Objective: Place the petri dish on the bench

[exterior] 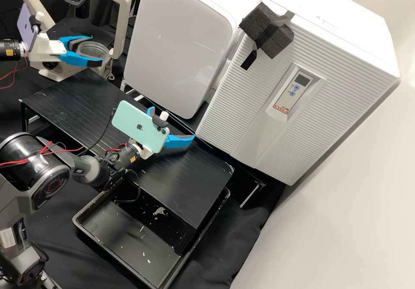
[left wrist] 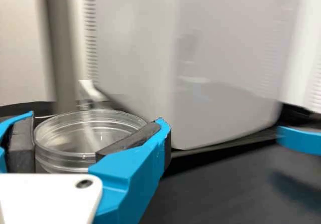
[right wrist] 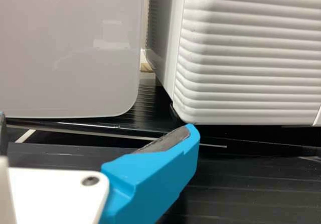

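In the high view, my left gripper [exterior: 96, 50] is at the upper left, shut on the clear petri dish [exterior: 92, 47], beside the microscope and above bench level. The left wrist view shows the round dish [left wrist: 62, 156] between the dark pads of my left gripper [left wrist: 94, 122], its rim roughly level. My right gripper [exterior: 171, 124] hangs over the black bench [exterior: 181, 181], open and with nothing between its fingers. Its blue fingers stand wide apart in the right wrist view, where my right gripper [right wrist: 98, 127] faces the white appliances.
A microscope [exterior: 123, 17] stands at the back left. Behind the bench are a rounded white appliance [exterior: 177, 42] and a ribbed white box [exterior: 259, 94] with a control panel. A black tray [exterior: 116, 237] lies at the bench's front, partly beneath it.
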Controlling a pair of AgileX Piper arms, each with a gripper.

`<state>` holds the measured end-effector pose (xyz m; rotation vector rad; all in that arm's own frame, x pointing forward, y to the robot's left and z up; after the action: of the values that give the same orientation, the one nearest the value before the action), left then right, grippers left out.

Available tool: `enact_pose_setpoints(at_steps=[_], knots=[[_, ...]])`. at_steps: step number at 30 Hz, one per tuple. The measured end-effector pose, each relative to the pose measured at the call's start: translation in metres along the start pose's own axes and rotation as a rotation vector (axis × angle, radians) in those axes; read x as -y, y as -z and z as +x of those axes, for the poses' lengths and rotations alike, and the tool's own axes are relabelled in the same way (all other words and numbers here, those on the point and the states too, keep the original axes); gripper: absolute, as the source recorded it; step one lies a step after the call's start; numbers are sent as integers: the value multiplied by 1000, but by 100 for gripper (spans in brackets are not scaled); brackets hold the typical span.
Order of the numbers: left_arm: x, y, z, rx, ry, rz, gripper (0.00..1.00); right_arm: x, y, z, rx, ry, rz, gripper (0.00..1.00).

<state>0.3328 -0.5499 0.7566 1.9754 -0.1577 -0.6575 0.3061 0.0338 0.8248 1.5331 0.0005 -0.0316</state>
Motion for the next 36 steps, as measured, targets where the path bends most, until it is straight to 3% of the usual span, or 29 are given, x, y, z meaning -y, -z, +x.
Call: enact_pose_setpoints(at_steps=[12,17,23,31,36], knots=[[22,-63,7,231,86,71,0,0,0,0,0,0,0,100],[27,-88,12,342,112,134,0,0,0,0,0,0,0,100],[41,-109,20,453,161,190,0,0,0,0,0,0,0,100],[61,-117,34,482,245,151,0,0,0,0,0,0,0,100],[65,-116,39,482,253,138,0,0,0,0,0,0,0,100]])
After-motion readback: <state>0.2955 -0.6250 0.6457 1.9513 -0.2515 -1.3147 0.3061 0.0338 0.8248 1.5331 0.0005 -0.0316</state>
